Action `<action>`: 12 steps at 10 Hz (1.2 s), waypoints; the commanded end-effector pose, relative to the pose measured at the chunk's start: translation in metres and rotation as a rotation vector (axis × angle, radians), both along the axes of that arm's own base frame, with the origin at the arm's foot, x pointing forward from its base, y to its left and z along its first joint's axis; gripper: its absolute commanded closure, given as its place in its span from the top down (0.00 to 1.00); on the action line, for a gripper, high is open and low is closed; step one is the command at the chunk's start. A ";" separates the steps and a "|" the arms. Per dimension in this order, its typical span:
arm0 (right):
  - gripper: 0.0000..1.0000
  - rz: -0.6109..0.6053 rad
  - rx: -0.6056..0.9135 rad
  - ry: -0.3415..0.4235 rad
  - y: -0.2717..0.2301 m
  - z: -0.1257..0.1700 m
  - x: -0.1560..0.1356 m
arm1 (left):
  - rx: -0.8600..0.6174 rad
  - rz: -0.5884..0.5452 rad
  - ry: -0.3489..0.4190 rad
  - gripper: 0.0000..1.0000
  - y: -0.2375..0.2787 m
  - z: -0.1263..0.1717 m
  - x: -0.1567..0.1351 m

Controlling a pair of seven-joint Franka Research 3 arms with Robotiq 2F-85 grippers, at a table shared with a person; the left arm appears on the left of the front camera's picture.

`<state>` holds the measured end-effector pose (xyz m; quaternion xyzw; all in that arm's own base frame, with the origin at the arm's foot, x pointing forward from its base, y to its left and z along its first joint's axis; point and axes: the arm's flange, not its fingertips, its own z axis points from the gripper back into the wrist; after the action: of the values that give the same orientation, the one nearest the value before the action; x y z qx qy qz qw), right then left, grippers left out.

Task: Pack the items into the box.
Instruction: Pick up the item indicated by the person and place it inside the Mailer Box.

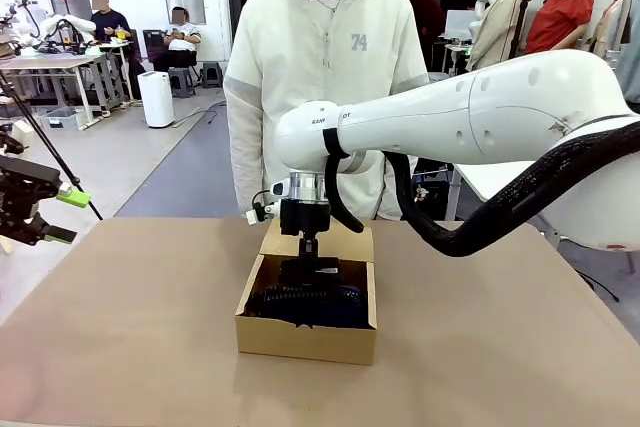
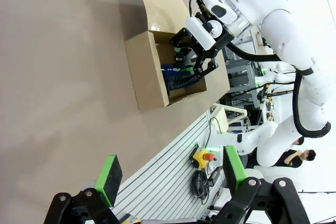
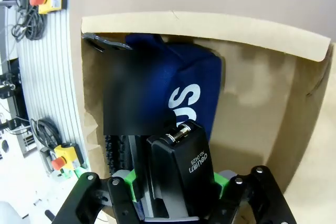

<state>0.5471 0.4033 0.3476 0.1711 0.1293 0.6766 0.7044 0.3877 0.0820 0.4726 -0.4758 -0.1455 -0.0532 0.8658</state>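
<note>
The brown cardboard box (image 1: 305, 335) stands mid-table with its flap lid (image 1: 350, 244) open toward the far side. A navy-blue pouch (image 3: 184, 87) with white print lies inside it, also seen from the front (image 1: 330, 307). My right gripper (image 1: 308, 255) reaches straight down into the box. A black stapler (image 3: 184, 171) stands between its green pads (image 3: 221, 181), resting on the pouch. My left gripper (image 2: 170, 174) hangs open and holds nothing, off the table's left edge (image 1: 40, 212). From the left wrist view the box (image 2: 144, 72) and the right gripper (image 2: 195, 51) are far off.
A person in a white hoodie (image 1: 320, 77) stands at the far side, right behind the box. The right arm (image 1: 470, 122) spans the table's right half above the surface. Bare brown tabletop (image 1: 120, 327) surrounds the box. A rail with an emergency-stop button (image 2: 202, 157) runs along the near edge.
</note>
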 end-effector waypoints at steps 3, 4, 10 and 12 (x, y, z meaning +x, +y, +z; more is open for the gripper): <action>1.00 -0.038 0.016 0.025 -0.003 0.004 -0.008 | -0.002 -0.014 -0.007 1.00 0.003 0.001 -0.002; 1.00 -0.041 0.020 0.026 -0.006 0.004 -0.007 | -0.002 -0.014 -0.007 1.00 0.003 0.001 -0.002; 1.00 -0.061 0.049 0.011 -0.008 0.006 -0.007 | -0.002 -0.014 -0.007 1.00 0.003 0.001 -0.002; 1.00 -0.074 0.060 0.005 -0.011 0.010 -0.007 | -0.002 -0.014 -0.007 1.00 0.003 0.001 -0.002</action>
<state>0.5525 0.3994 0.3528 0.1900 0.1163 0.6654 0.7125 0.3877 0.0820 0.4726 -0.4758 -0.1455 -0.0532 0.8658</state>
